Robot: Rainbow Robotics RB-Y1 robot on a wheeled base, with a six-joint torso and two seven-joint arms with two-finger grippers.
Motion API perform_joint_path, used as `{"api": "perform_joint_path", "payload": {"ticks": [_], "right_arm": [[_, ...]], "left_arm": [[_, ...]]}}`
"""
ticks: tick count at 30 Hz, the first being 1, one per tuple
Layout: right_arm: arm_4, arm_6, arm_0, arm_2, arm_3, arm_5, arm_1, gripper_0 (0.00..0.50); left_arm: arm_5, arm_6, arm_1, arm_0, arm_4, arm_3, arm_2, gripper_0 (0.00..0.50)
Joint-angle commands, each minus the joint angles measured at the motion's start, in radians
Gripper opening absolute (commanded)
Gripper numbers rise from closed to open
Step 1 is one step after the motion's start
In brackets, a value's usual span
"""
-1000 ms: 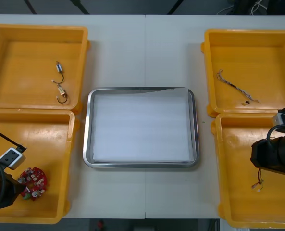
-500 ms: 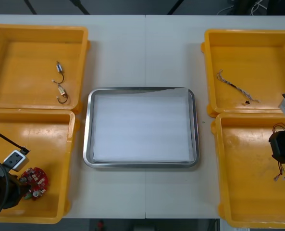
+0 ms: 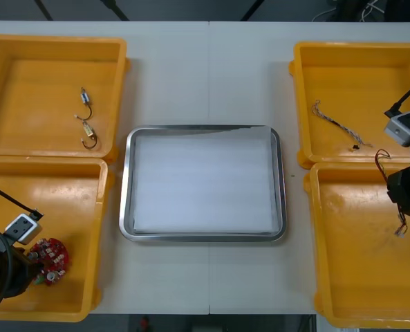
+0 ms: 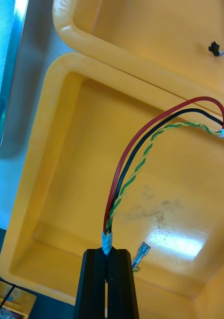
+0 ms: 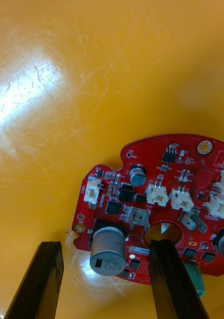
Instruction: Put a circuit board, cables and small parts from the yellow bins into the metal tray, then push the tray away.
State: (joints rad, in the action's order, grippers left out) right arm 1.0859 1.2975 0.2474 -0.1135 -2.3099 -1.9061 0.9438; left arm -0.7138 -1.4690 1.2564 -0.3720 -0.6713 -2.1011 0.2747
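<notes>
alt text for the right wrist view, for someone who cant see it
The right gripper is shut partway along a red and yellow cable, which arcs over a yellow bin. The rim of the metal tray shows beside the bin.

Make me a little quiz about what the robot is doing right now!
1. Fill the gap: the left gripper is at the red circuit board with its fingers ____ (open or shut).
2. Pick one: the right gripper is shut on A) the red and yellow cable, B) the circuit board, C) nothing.
3. True or false: the circuit board already lies in the metal tray.
Key: 1 open; 2 A; 3 false.
</notes>
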Motion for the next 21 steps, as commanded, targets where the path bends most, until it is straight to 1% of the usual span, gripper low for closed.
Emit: {"api": "perform_joint_path", "payload": {"ticks": [1, 4, 11, 17, 21], "right_arm": [[0.025, 0.071, 0.069, -0.026, 0.027, -0.014, 0.044, 0.000], [0.031, 0.075, 0.087, -0.025, 0.043, -0.014, 0.046, 0.000], [0.025, 0.077, 0.095, -0.025, 0.049, -0.014, 0.050, 0.000], [0.032, 0.078, 0.105, -0.023, 0.049, -0.014, 0.052, 0.000], [0.022, 0.075, 0.105, -0.017, 0.049, -0.014, 0.053, 0.000]], "left_arm": [[0.027, -0.120, 0.051, 0.016, 0.036, -0.023, 0.004, 0.500], [0.030, -0.125, 0.051, 0.016, 0.062, -0.031, 0.004, 0.500], [0.062, -0.134, 0.060, 0.018, 0.072, -0.031, 0.004, 0.500], [0.062, -0.146, 0.061, 0.022, 0.087, -0.042, 0.004, 0.500], [0.062, -0.154, 0.061, 0.024, 0.096, -0.045, 0.004, 0.500]]}}
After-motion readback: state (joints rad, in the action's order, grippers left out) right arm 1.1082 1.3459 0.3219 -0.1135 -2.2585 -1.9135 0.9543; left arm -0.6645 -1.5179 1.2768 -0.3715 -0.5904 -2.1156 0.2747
